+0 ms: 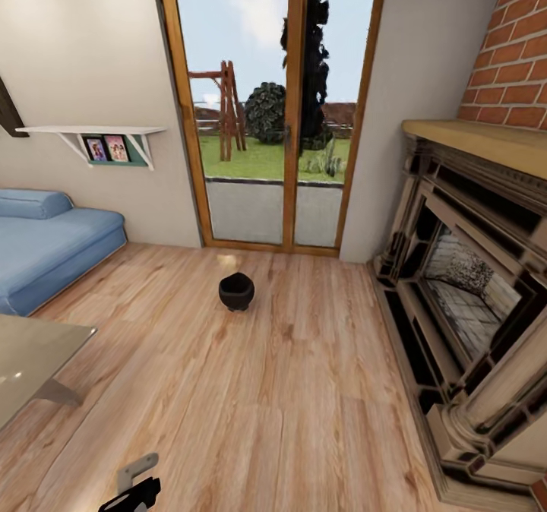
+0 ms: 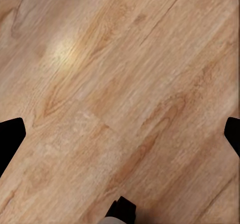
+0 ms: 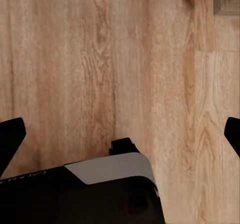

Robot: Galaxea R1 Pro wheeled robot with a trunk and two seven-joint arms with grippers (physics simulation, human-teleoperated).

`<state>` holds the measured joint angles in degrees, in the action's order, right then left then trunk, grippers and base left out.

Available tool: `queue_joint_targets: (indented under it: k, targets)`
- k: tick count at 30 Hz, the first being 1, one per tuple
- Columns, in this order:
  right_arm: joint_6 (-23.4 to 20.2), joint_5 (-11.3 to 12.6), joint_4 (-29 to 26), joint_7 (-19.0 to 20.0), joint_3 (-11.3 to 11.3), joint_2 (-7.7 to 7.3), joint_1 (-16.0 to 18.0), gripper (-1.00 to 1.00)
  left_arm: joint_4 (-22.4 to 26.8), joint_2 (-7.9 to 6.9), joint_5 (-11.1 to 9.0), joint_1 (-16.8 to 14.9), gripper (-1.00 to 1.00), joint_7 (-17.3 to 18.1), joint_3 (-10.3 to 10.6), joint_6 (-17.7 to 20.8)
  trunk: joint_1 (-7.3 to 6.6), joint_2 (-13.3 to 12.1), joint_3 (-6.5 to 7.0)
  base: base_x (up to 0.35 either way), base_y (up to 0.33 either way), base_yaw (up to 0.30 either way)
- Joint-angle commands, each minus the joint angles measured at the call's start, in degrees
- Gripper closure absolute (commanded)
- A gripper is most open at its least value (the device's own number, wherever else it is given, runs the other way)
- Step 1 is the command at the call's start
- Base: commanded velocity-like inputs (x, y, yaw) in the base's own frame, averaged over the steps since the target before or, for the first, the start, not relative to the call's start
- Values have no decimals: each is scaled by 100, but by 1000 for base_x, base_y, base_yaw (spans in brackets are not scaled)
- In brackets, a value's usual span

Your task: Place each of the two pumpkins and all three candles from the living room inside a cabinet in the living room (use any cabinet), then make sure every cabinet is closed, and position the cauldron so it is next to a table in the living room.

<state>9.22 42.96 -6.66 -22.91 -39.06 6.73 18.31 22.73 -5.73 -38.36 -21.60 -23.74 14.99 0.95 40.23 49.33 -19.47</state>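
Near end: left claw spread wide over bare wood floor, nothing between its fingers. Right claw same, fingers apart, empty, floor under it, with part of the robot base below. In head view I see a bit of the left arm at the bottom edge. Glass-topped counter corner sits at my left. Further out, the cauldron stands upright on the floor mid-room, well apart from the counter, touching nothing. Blue sofa along the left wall, fireplace on the right. Behind the cauldron, glazed wooden door to the garden; wall shelf with pictures left of it.
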Motion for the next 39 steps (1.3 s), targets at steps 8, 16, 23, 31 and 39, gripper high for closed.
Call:
queue_joint_targets:
  k: [8,16,23,31,39]
  targets:
    - [8,-207,-739,-2,-42,12,315,-100,12,-23,-47,-2,-100,-41,48,26,4,5,-7,332,0,0]
    - [-40,-356,-730,1241,4,-45,357,-100,12,-26,-57,-2,-100,-35,48,30,4,5,-7,332,0,0]
    - [4,-367,-752,1410,-39,-39,357,-100,12,-28,-57,-2,-100,-35,48,30,4,5,-7,332,0,0]
    - [-10,-342,-770,1458,44,-49,357,-100,12,-17,-49,-2,-100,-35,48,28,4,5,-7,332,0,0]
    - [-27,-356,-764,1431,48,-45,358,-100,12,-10,-49,-2,-100,-35,48,28,4,5,-7,332,0,0]
